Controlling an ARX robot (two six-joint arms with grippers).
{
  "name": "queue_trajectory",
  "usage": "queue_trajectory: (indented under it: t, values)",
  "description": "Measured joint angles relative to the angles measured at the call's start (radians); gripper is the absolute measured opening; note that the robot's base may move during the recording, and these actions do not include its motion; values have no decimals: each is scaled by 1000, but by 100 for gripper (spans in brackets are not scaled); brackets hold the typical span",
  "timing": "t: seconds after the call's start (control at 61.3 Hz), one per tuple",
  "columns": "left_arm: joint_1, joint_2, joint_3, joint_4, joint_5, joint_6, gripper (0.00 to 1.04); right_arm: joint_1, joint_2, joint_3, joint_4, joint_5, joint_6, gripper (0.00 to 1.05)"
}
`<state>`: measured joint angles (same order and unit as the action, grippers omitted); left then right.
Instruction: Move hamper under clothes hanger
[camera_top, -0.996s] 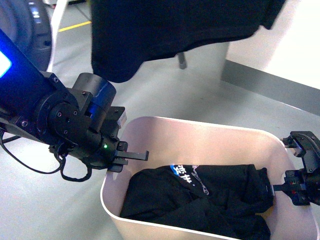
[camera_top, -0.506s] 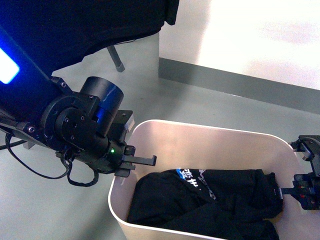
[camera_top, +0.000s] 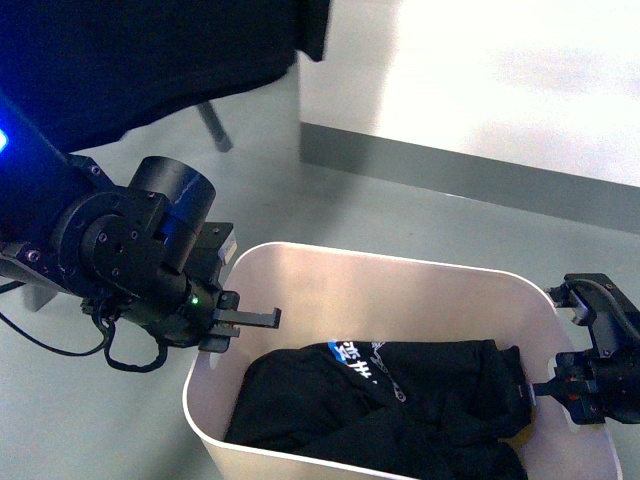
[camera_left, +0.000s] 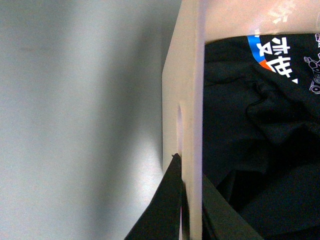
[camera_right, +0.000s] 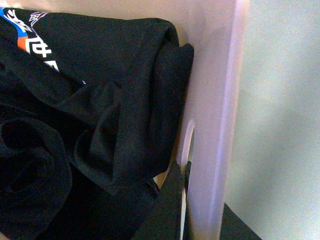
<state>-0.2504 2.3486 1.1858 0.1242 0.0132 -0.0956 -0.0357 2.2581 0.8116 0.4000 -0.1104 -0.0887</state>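
Left tool and right tool pinch the hamper, seemingly shifted leftward since.

Hamper: smooth cream plastic, slight sheen. Black garment: matt cloth. Floor: smooth grey.

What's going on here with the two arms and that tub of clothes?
Both arms hold the hamper by its short ends. The left gripper and the right gripper each clamp a wall near its slot handle, with fingers inside and outside. A black garment with a blue print lies in it. The clothes hanger, draped in black fabric, stands beyond the hamper's left end, so the hamper is not yet under it.
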Motion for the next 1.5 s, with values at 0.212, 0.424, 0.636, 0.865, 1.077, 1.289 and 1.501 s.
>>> queue_trajectory:
  t: [0.212, 0.424, 0.636, 0.865, 1.077, 1.289, 1.501]
  values:
    - [-42, 0, 9, 2, 21, 0, 4, -39, 0, -4, 0, 27, -2, 3]
    - [-22, 0, 8, 2, 5, 0, 4, -21, -1, -4, 0, 11, -4, 3]
    - [-8, 0, 5, 1, 3, 0, 4, -8, -1, -4, 0, 4, 0, 3]
    - [-21, 0, 5, 1, 8, 0, 4, -19, -1, -4, 0, 11, -2, 3]
    - [-20, 0, 5, 1, 5, 0, 4, -17, -1, -4, 0, 11, -2, 3]
    - [-20, 0, 5, 1, 5, 0, 4, -17, -1, -4, 0, 11, -1, 3]
    - [-20, 0, 5, 1, 5, 0, 4, -17, -1, -4, 0, 11, -1, 3]
